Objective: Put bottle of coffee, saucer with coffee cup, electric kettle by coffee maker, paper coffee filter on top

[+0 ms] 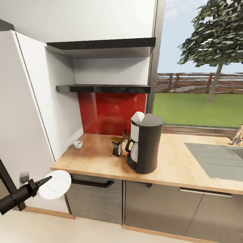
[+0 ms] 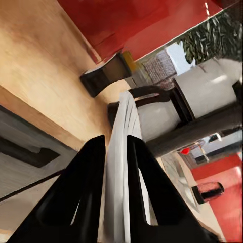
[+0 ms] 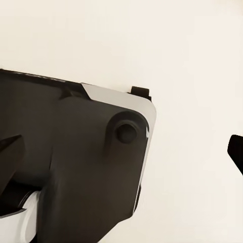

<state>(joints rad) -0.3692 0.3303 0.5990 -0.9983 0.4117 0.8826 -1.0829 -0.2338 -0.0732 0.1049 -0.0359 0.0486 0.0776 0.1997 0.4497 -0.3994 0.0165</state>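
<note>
Beside the light wood-grain tabletop (image 1: 101, 153), the left tool (image 1: 45, 181) is gripping the flat white saucer (image 1: 55, 185) edge-on, risking slippage.

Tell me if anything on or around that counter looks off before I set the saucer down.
Nothing looks spilled or damaged. The saucer is held on edge in the left gripper, below the kitchen countertop edge. The coffee cup stands alone near the left wall; the bottle of coffee sits beside the coffee maker. All upright.
</note>
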